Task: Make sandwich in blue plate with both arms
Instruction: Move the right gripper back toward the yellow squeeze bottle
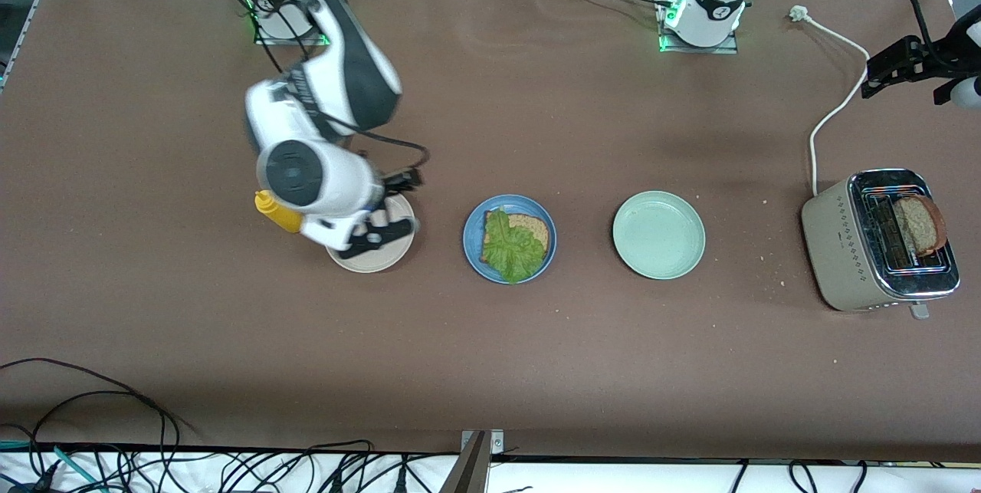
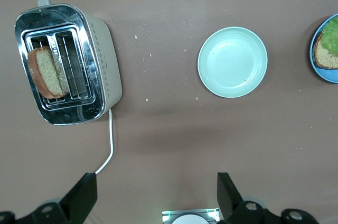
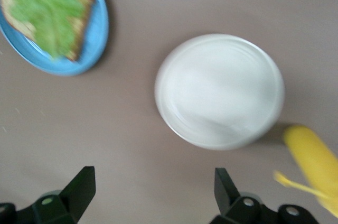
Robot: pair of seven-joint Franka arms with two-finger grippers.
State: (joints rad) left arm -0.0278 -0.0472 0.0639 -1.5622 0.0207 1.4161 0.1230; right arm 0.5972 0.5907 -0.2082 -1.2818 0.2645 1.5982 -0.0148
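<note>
the blue plate (image 1: 510,238) sits on the brown table (image 1: 490,340) at the middle of a row of three plates. on it lies one slice of brown bread (image 1: 529,231) with a crinkled green lettuce leaf (image 1: 510,248) laid on top; the leaf covers most of the slice and its tip reaches the plate rim at 6 o'clock. no second slice lies on the leaf. the beige plate (image 1: 383,255) sits beside the blue plate toward the right arm's end of the table, and the pale green plate (image 1: 658,234) sits beside it toward the left arm's end; both hold nothing. the right gripper (image 1: 379,236) hangs over the beige plate with its fingers (image 3: 79,187) spread apart and holding nothing; the right wrist view shows the beige plate directly below it and the blue plate off to one side. a yellow bottle (image 1: 277,212) lies just beside the beige plate, at its 10 o'clock. the left gripper (image 2: 157,195) waits high above the table toward the left arm's end, fingers spread wide and holding nothing. a beige toaster (image 1: 881,240) stands toward the left arm's end of the table, well apart from the pale green plate, with a second bread slice (image 1: 920,223) standing in one slot. its white cord (image 1: 831,106) runs across the table toward the arm bases.
</note>
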